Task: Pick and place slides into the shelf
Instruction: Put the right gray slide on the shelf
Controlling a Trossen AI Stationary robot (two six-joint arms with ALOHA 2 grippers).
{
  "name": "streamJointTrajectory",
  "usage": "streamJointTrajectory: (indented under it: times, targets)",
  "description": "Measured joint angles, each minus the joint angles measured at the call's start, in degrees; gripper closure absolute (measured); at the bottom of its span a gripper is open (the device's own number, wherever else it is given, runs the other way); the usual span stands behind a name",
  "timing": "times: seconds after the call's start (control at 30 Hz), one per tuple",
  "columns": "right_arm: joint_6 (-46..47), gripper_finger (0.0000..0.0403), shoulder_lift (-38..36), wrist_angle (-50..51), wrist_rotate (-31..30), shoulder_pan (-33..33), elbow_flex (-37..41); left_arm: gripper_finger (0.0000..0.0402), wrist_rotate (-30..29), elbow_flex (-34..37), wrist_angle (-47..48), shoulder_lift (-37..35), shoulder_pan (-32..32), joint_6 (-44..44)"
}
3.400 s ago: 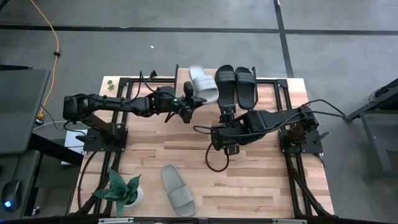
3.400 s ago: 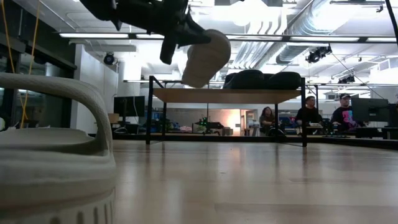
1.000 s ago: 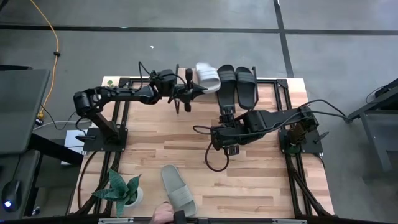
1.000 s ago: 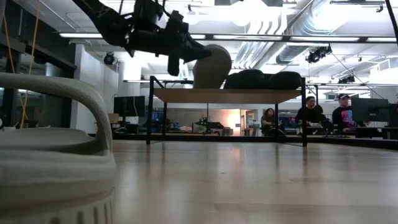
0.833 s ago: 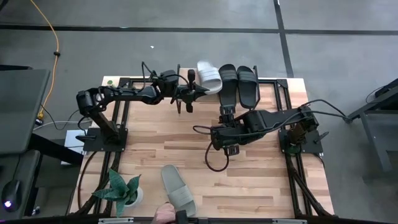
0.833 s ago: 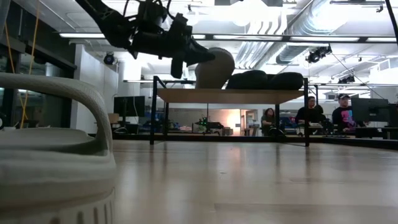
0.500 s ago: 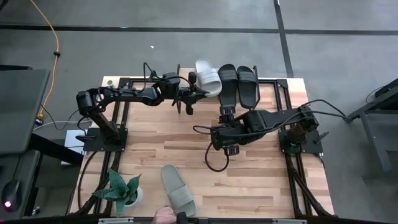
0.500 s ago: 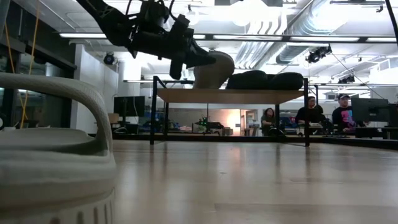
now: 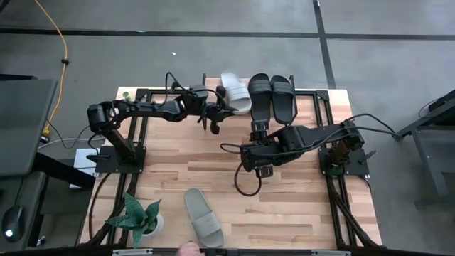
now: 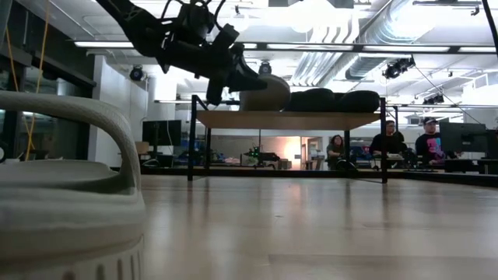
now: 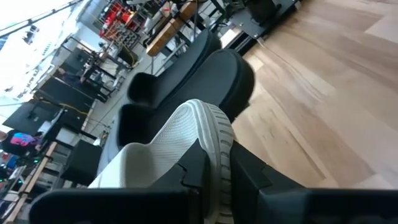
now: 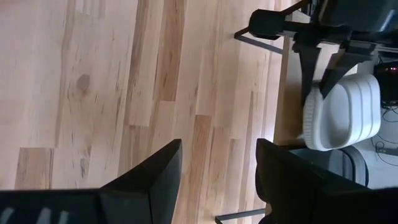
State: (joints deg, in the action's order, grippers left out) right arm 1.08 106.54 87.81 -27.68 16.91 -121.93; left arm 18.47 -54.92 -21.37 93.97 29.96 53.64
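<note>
A light grey slide (image 9: 234, 91) is at the left end of the shelf (image 10: 284, 118), beside the black pair (image 9: 270, 97). My left gripper (image 9: 217, 108) is shut on it, reaching in from the table's left. In the low view this slide (image 10: 265, 93) sits low over the plank top, next to the black pair (image 10: 327, 99). The other light grey slide (image 9: 204, 217) lies sole down on the table near the front edge. My right gripper (image 12: 217, 180) hangs open over bare wood at mid-table, just in front of the shelf. My left gripper pinches the slide's ribbed sole rim (image 11: 214, 146) between its two fingers (image 11: 194, 171), at the end toward the table's left and near side. The fingers come nearly level, slanting slightly down. The slide's far part seems to lie on the shelf top; I cannot tell for sure.
A potted plant (image 9: 142, 217) stands at the front left corner. A person's hand (image 9: 188, 249) shows at the table's near edge. The near slide (image 10: 70, 194) fills the low view's left. Bare wood lies between the arms and the front edge.
My left gripper has sunk a little toward the shelf and tipped. The light grey slide, which stood steeply above the plank, has come down and tipped flatter, lying low beside the black pair. The person's hand at the near edge has drawn back.
</note>
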Motion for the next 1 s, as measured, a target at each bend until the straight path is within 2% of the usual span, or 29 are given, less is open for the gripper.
streamJointTrajectory:
  times: [0.27, 0.53, 1.0]
  targets:
    - [-0.11, 0.0206, 0.00, -0.26, -0.03, 0.00, 0.02, 0.0373, -0.90, 0.02, 0.93, 0.00, -2.94, 0.11]
    - [-0.04, 0.0206, 0.00, -0.24, -0.13, 0.00, 0.01, 0.0369, -5.78, 0.04, 4.67, -1.03, -4.16, 0.92]
    - [-1.09, 0.0206, 0.00, -1.05, -0.31, -0.04, 0.02, 0.0370, -4.50, 0.04, 4.66, -2.80, -6.09, 0.10]
